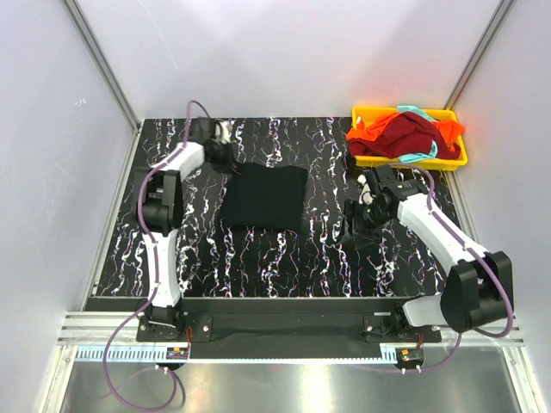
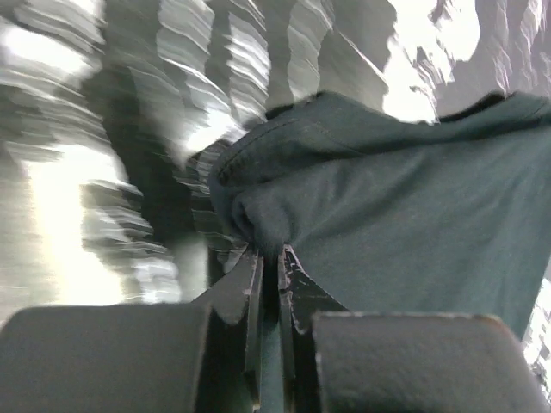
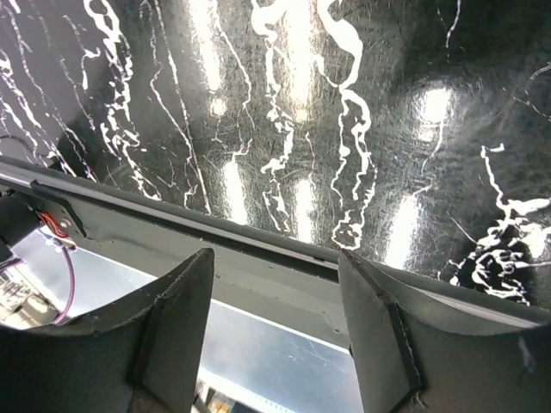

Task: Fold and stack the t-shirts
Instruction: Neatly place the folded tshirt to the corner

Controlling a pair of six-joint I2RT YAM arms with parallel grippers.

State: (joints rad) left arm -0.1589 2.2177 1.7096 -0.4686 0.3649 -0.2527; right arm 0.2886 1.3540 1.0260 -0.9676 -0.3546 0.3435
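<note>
**Item 1. Left hand** (image 2: 270, 258): fingers closed tight on a small bunched fold at the edge of the black t-shirt (image 2: 405, 224). Cloth drapes away from the pinch.

**Item 2. Black t-shirt:** lies as a rough rectangle mid-tabletop (image 1: 327, 249), gripped at its far-left corner.

**Item 3. Right hand** (image 3: 274, 262): jaws apart, holding nothing, poised over bare tabletop to the right of the shirt and apart from it.

**Item 4. Yellow tray** (image 1: 366, 112): far right corner. It holds the dark red t-shirt (image 1: 411, 133), orange t-shirt (image 1: 368, 131) and teal t-shirt (image 1: 419, 156) in a heap, spilling over the rim.

**Hazards (judged):**
- The pinch takes little cloth and may slip under a pull.
- Nothing pins the opposite side, so a pull could drag the whole shirt and spoil its outline.
- It cannot be told how many layers are caught.

**Views compared:**
- The left wrist view alone shows the grip, though its background is blurred.
- The top view alone gives the shirt's outline, the tray and the spacing of the arms.
- The right wrist view confirms no cloth lies between those fingers.
</note>
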